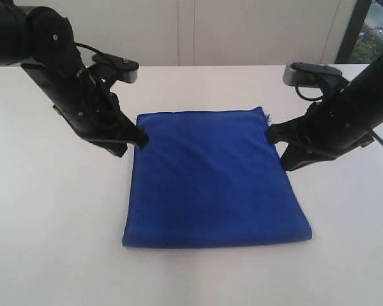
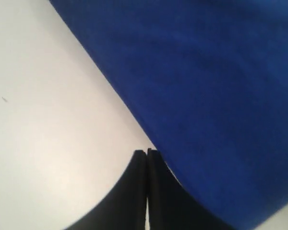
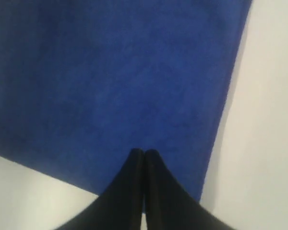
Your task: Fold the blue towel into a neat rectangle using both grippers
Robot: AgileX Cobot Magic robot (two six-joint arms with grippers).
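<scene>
Risk sits at the far corners: blue towel (image 1: 214, 182) lies folded mid-table, left gripper (image 1: 139, 137) at its 10 o'clock corner, right gripper (image 1: 272, 132) at 2 o'clock, both with fingers pressed together; dragging away could snag the top layer and skew the fold

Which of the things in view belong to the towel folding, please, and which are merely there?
For the job: blue towel; left claw and right claw, both shut, at its side edges.
Merely there: white table; window behind.
</scene>
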